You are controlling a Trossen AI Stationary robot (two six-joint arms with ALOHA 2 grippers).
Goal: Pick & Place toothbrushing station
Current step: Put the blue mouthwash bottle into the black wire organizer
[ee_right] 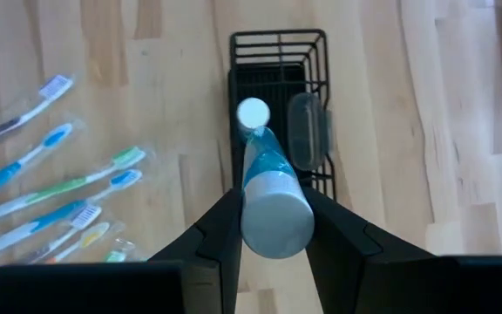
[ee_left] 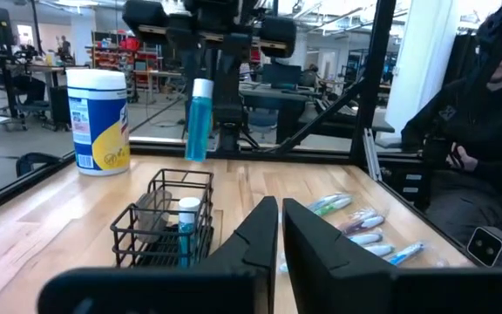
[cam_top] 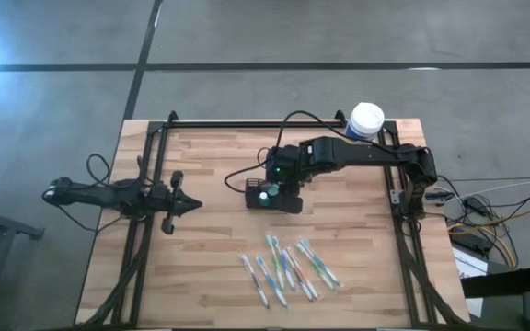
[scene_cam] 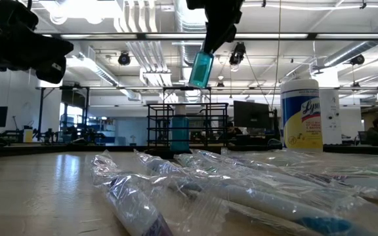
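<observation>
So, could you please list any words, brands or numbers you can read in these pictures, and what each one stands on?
"Ly": the start of a brand name, rest out of sight, on the yellow label of the white-lidded canister.
Canister label, smaller print: too blurred to read.
Teal tube held in the right hand: no legible text.
Wrapped toothbrushes: nothing readable.
Black wire holder: no lettering.

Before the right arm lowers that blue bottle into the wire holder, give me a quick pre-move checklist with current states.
1. Grip: right gripper jaws clamped on the blue bottle, white cap towards the camera: ok.
2. Alignment: bottle hangs above the black wire-mesh holder: ok.
3. Target slot free: one bottle with a white cap and a clear item already stand in the holder; free slot: cannot tell.
4. Left gripper shut, parked at the table's left side: ok.
5. Wrapped toothbrushes lie apart from the holder: ok.
</observation>
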